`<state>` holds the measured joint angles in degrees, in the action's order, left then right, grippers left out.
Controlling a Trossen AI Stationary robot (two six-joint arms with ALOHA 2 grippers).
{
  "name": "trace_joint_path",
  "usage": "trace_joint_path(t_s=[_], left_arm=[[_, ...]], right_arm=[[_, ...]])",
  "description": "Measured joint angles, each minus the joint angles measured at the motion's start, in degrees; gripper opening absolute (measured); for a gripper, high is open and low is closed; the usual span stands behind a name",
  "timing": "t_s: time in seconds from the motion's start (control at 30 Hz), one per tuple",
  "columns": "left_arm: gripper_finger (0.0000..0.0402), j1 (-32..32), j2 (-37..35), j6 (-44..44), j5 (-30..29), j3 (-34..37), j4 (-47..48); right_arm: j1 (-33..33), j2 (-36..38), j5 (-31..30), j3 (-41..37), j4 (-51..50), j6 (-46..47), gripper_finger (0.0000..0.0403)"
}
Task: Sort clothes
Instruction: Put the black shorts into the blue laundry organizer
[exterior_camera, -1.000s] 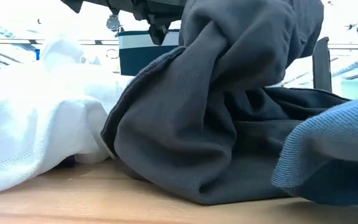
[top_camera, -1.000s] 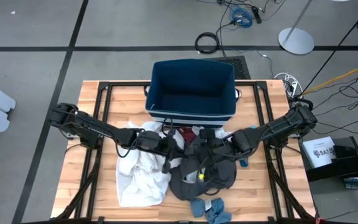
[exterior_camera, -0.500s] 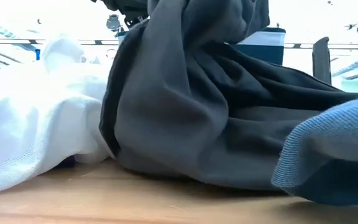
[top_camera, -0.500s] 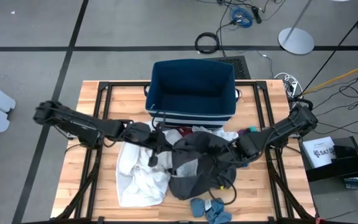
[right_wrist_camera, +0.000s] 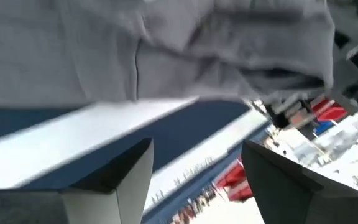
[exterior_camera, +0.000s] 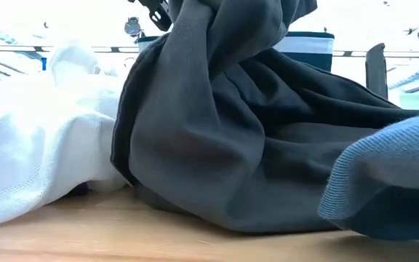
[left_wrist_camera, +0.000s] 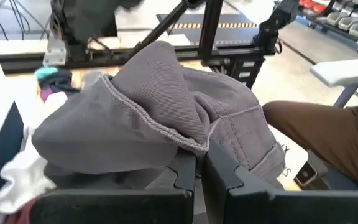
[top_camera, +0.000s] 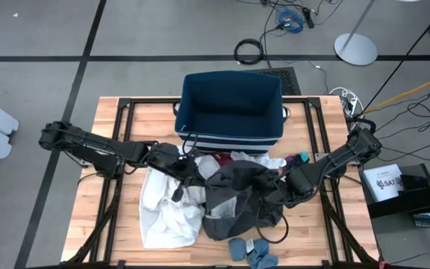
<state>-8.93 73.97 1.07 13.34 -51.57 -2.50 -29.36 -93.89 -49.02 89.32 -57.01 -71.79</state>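
Now the left tool (left_wrist_camera: 201, 163), clamped on the dark grey garment (top_camera: 237, 196) at the desk's (top_camera: 110, 232) middle, holds it alone while the right tool (top_camera: 278, 193) at its three o'clock gapes empty, so the cloth could slump and snag the white garment (top_camera: 166, 213).

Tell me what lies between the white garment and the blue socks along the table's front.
In the high view, the dark grey garment fills the stretch between the white garment and the blue socks; the low view shows the same.
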Motion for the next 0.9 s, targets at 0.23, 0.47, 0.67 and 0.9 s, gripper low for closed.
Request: trace_joint_path(t_s=[0.23,0.47,0.67,0.9], left_arm=[[0.001,0.9,0.0,0.0,-0.1,0.0,-3.0],[0.001,3.2,0.0,2.4,0.0,0.0,-3.1],[0.001,3.3,0.0,3.0,0.0,0.0,-3.1],[0.001,3.4,0.0,3.1,-0.1,0.0,-0.7]], right_arm=[[-0.9,-3.8,2.6,0.0,9.1,-3.8,0.0231],[-3.0,-5.4,2.3,0.0,21.0,-8.0,0.0231],[-4.2,-5.4,2.3,0.0,21.5,-4.8,0.0231],[-5.6,-5.4,-2.0,0.0,21.7,-3.9,0.0231]])
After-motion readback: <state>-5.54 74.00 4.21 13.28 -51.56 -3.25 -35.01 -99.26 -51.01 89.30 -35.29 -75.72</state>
